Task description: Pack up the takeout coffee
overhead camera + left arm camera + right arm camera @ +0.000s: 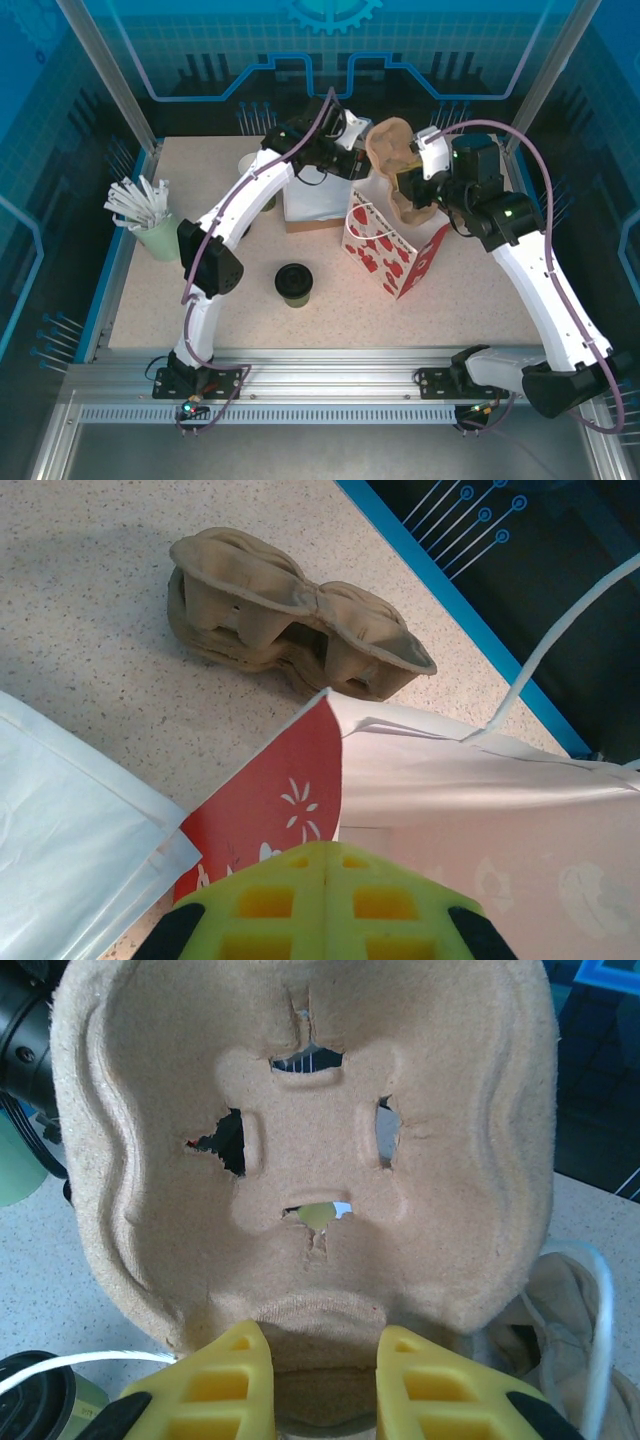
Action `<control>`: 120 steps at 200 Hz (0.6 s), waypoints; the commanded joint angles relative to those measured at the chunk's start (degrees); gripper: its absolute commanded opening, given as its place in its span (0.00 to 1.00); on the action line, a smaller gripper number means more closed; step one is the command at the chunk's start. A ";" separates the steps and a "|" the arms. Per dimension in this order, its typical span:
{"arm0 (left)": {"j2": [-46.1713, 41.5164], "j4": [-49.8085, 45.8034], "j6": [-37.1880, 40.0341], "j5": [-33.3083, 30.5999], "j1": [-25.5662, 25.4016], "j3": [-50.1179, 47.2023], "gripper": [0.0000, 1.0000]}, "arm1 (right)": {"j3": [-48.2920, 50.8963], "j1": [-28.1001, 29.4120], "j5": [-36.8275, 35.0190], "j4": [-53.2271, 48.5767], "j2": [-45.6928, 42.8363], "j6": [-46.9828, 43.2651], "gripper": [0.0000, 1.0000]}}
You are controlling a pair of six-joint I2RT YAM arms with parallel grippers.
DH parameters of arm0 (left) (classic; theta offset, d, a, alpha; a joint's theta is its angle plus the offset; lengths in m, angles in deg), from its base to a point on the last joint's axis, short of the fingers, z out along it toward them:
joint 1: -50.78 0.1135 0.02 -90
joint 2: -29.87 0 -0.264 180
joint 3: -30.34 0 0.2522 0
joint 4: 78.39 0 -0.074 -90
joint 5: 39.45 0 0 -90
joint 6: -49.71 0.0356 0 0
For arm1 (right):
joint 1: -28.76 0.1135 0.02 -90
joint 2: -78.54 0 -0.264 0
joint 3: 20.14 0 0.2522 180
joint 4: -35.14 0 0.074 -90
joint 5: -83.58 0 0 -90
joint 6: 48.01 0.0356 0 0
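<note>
Two arms rise from the near edge of the table (450,310). Nearest of the objects, the takeout coffee (294,283) stands upright on the bare tabletop with its black lid on, just right of the left arm's lower link and touched by neither gripper. It sits nearer than the gift bag (388,245) and to its left, apart from it. In the right wrist view the lid shows at the lower left corner (40,1400).

At the left edge, a pale mint cup of white sticks (160,238) stands well apart from the coffee. The gift bag, red and white with hearts, stands open at centre right. A white bag (312,205) stands just behind and left of it.

Left gripper (325,865): fingers pressed together, with the gift bag's folded upper corner running into the seam between them.

Right gripper (315,1345): fingers clamped on the narrow middle of a brown pulp tray (300,1160), held on edge above the far side of the gift bag (388,145).

Farther back, a stack of similar trays (300,620) lies on the tabletop beside the gift bag.
</note>
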 commanded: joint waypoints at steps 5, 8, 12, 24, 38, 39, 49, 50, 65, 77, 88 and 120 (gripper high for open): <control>-2.76 -0.47 -1.28 1.96 0.54 -1.20 0.00 | 2.35 -1.27 3.93 2.83 -0.56 -0.98 0.21; -2.75 -0.45 -1.27 1.98 0.57 -1.22 0.00 | 2.65 -1.38 3.92 2.94 -0.72 -1.07 0.21; -2.69 -0.38 -1.25 1.97 0.62 -1.40 0.00 | 3.04 -1.36 4.04 3.03 -0.91 -1.19 0.21; -2.74 -0.25 -1.18 1.99 0.66 -1.50 0.00 | 3.89 -1.46 4.85 3.11 -1.40 -1.53 0.21; -2.71 -0.22 -1.15 2.05 0.83 -1.63 0.00 | 4.42 -1.49 5.48 2.67 -1.54 -1.71 0.21; -2.69 -0.23 -1.11 2.06 0.79 -1.61 0.00 | 4.47 -1.46 5.53 2.64 -1.49 -1.77 0.21; -2.70 -0.16 -1.13 2.07 0.78 -1.61 0.00 | 4.87 -1.45 5.88 2.20 -1.53 -1.78 0.21; -2.73 -0.11 -1.10 2.03 0.76 -1.60 0.00 | 4.87 -1.45 5.91 2.14 -1.53 -1.76 0.21; -2.77 -0.13 -1.05 1.99 0.84 -1.70 0.00 | 5.76 -1.48 5.82 1.86 -1.84 -1.96 0.21; -2.76 -0.07 -0.95 2.05 0.85 -1.72 0.00 | 6.15 -1.54 4.99 1.29 -1.97 -2.23 0.21; -2.78 0.03 -0.98 2.15 0.98 -1.68 0.00 | 6.18 -1.53 4.58 0.58 -2.05 -2.45 0.21; -2.68 0.26 -0.84 2.13 1.27 -1.69 0.00 | 6.68 -1.63 4.44 -0.39 -2.84 -2.51 0.21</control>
